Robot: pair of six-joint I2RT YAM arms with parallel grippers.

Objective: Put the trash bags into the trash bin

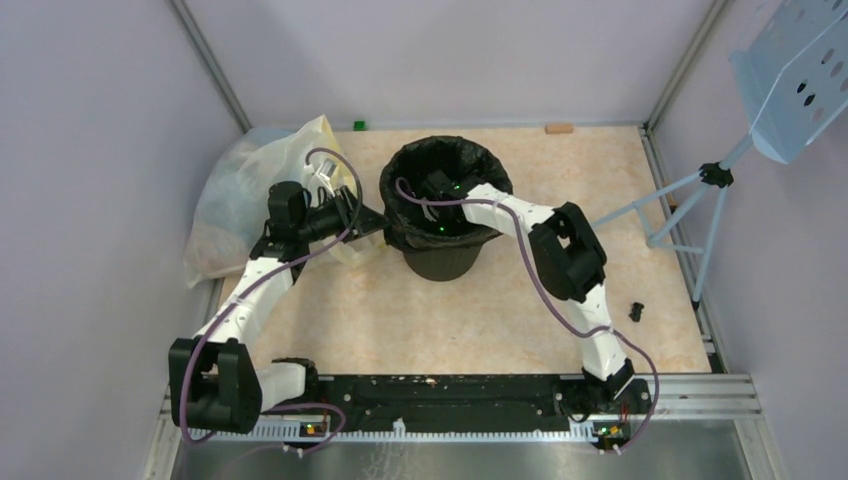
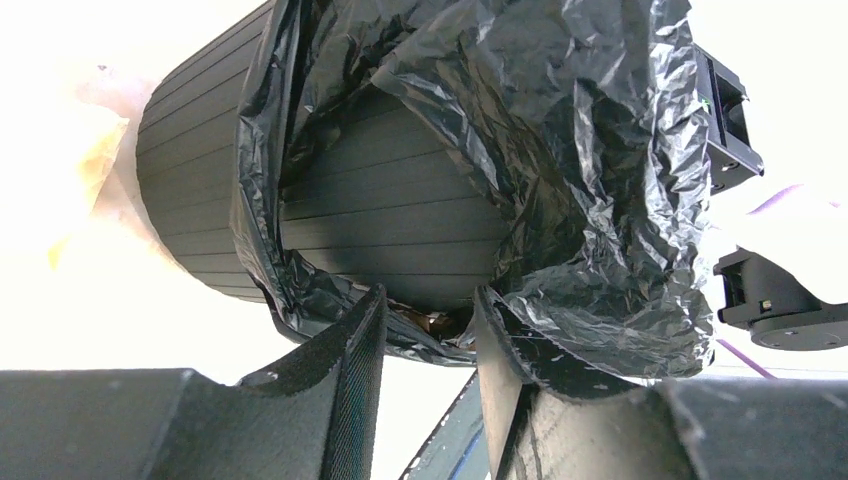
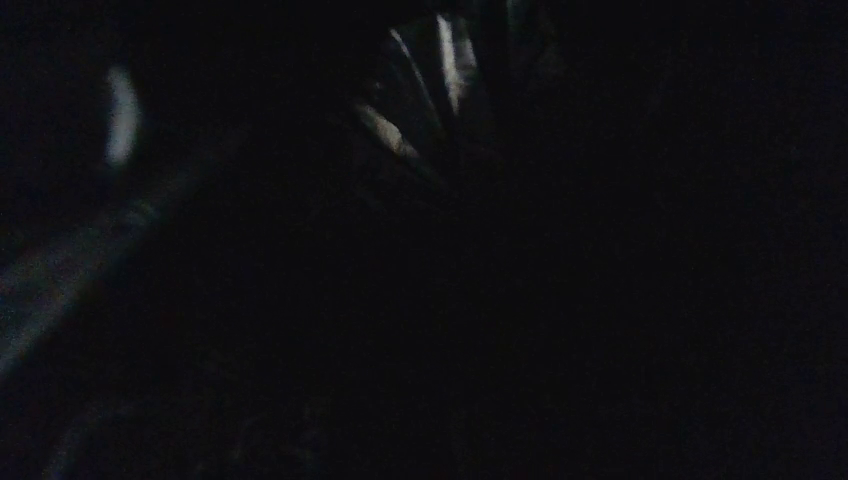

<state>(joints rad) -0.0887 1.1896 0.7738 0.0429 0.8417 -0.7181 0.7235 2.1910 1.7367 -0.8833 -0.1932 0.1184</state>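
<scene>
At the trash bin [image 1: 440,262] mid-table, straddling the trash bag [image 2: 600,150] hem over its left rim, left gripper [image 2: 430,325] half-parted, grip unclear; pressing lining down gently inside with clenched right gripper [image 1: 440,186].

1. The top view looks down from above and behind the robot, far enough to take in the whole table [image 1: 400,320].
2. The left wrist view faces sideways, very close to the trash bin [image 2: 390,210] and the black bag [image 2: 600,150] over its rim.
3. The right wrist view is nearly black, and its facing cannot be told.
4. The top and left wrist views share the bin's left side.
</scene>
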